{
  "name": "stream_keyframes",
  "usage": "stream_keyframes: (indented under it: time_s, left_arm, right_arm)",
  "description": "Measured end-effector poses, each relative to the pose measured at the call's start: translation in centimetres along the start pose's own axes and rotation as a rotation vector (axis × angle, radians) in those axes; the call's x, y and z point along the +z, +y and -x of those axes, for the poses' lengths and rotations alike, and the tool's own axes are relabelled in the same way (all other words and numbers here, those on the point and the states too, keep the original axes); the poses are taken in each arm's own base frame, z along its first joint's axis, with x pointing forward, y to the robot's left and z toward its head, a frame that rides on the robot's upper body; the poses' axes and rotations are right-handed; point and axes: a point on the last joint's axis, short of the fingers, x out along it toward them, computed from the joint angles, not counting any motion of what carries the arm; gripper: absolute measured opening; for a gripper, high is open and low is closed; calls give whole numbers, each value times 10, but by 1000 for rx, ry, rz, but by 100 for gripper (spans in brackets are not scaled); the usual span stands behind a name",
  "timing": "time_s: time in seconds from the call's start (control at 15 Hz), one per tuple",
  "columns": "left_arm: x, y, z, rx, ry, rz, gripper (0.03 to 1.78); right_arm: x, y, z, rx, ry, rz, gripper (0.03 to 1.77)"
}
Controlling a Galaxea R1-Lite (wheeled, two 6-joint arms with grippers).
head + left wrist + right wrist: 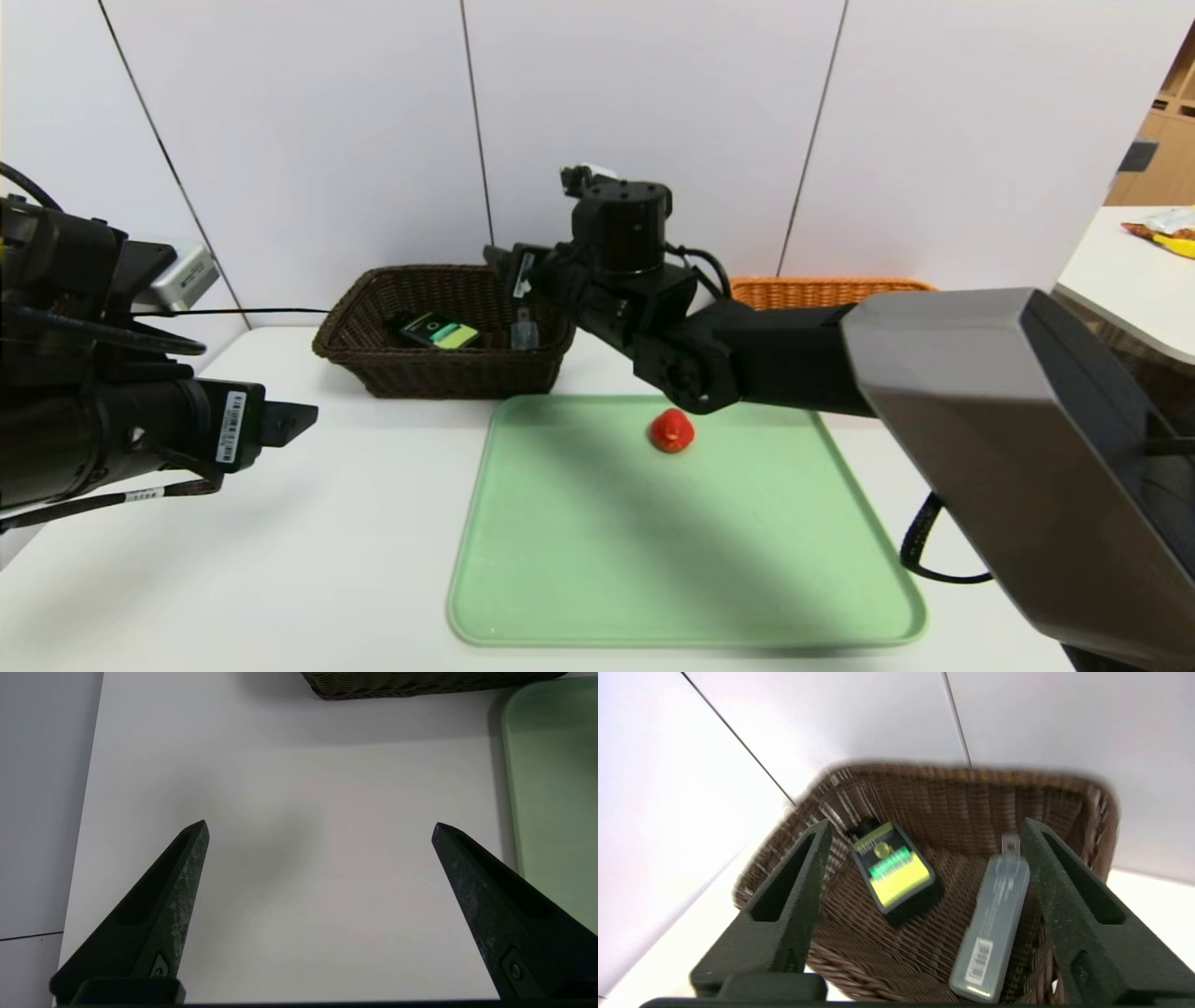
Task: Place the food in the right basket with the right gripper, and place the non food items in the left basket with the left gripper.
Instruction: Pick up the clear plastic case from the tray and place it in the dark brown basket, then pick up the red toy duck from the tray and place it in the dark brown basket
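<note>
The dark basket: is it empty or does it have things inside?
Not empty: a bottle and a grey package lie inside the basket.

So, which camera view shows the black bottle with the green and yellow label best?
The right wrist view: the bottle lies there large, label facing up. The head view shows it small, inside the dark basket. The left wrist view shows only the basket's outside, no bottle.

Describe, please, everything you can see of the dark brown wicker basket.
The dark brown wicker basket looks woven, open-topped and box-like, with sloping walls and a thick rim. It stands upright on the white table, behind the green tray's left part. Inside lie a black bottle with a yellow-green label and a translucent grey packaged item.
</note>
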Motion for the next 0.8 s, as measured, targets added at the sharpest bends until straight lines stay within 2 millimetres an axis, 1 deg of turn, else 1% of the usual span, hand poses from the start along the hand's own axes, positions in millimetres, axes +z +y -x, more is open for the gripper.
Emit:
stream_keyframes:
  time_s: [0.13,0.2,0.33,0.4,0.6,0.73,0.8]
  left_arm:
    - [1,0,0,-2,-2,-3,169]
    - [1,0,0,-2,-2,-3,169]
    - [1,-1,0,-7,-4,-5,169]
    - [2,-2,0,-12,-14,-4,169]
    - [3,-9,1,-41,-42,-9,169]
    - [0,-20,6,-97,-58,-28,169]
    - [-3,-29,9,-141,-72,-45,169]
  right_arm:
    - [32,12,19,6,-18,6,148]
    - [50,19,33,0,-13,12,151]
    - [73,25,60,-45,24,56,155]
    - [77,25,72,-78,56,99,157]
    - [76,18,109,-149,131,214,162]
    - [79,14,135,-168,158,234,164]
    - [84,11,147,-176,155,235,165]
